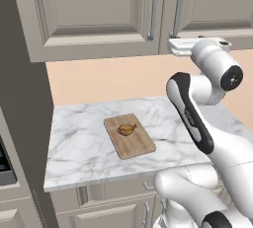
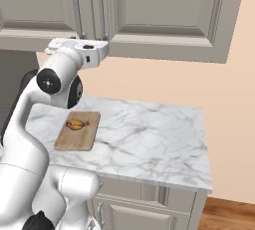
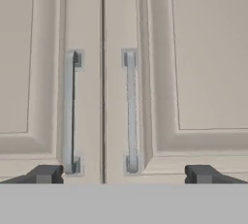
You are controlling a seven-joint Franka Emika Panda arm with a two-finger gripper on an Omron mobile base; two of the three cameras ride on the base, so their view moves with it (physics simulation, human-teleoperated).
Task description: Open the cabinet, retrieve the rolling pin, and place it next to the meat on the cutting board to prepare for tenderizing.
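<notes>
The cabinet has both doors shut, and its two long silver bar handles hang side by side at the centre seam. My gripper faces these doors from a short way off, open, with nothing between its fingertips. From the left base view the gripper hovers just below the handles. On the counter below, the cutting board lies flat with the meat on it. The rolling pin is out of view.
A white marble counter holds the board, with lower cabinet doors beneath it. A tall unit stands at the counter's left end. The counter's right end meets a beige wall above wooden floor.
</notes>
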